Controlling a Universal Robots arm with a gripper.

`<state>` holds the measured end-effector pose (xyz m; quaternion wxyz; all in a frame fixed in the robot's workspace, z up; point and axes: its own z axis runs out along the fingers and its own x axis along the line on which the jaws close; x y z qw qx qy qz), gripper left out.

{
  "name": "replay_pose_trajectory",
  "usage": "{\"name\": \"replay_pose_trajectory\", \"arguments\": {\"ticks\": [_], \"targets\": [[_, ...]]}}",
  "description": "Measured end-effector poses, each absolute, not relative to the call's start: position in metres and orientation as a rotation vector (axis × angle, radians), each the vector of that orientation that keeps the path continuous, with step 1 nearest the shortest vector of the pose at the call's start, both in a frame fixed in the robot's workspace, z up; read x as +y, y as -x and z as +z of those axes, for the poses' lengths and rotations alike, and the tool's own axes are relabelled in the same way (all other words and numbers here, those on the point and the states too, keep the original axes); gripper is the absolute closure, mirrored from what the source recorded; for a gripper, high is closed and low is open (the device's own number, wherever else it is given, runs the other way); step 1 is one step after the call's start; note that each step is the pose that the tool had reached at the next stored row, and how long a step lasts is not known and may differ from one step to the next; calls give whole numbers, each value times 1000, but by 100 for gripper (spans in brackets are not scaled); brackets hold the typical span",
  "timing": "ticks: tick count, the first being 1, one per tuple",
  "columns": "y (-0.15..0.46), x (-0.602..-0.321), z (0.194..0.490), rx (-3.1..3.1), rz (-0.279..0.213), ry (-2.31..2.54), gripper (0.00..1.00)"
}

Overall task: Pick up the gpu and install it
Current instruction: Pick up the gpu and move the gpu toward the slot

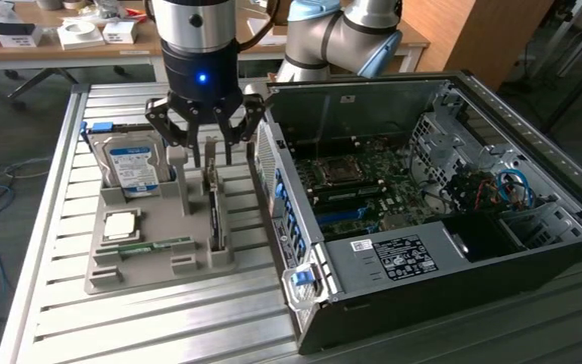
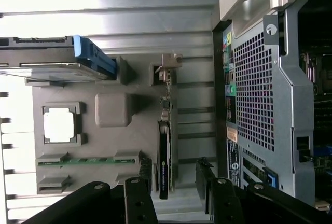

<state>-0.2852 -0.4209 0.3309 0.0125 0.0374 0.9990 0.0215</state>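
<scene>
In the exterior view, the tool (image 1: 212, 158) is seen released, its fingers spread wide. It hangs just above the gpu (image 1: 213, 208). The gpu stands on its long edge in a slot of the grey holder tray (image 1: 139, 277), on the side nearest the open computer case (image 1: 372, 318). No contact between fingers and card can be made out. A hard drive (image 1: 132, 163) is held upright at the tray's far end. The tray and the case rest on the slatted metal bench (image 1: 119, 326).

In the wrist view, the tool (image 2: 175, 166) is shown with its fingers parted to either side of the gpu (image 2: 165, 151). The card is seen edge-on in the holder tray (image 2: 111, 110). The computer case (image 2: 259, 94) lies just beside it, and the hard drive (image 2: 46, 58) lies across the tray.
</scene>
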Motion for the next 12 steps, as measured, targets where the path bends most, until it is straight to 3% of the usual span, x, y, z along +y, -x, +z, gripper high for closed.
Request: {"name": "replay_pose_trajectory", "arguments": {"ticks": [12], "targets": [[285, -421, 318, 3114, 67, -117, 53]]}}
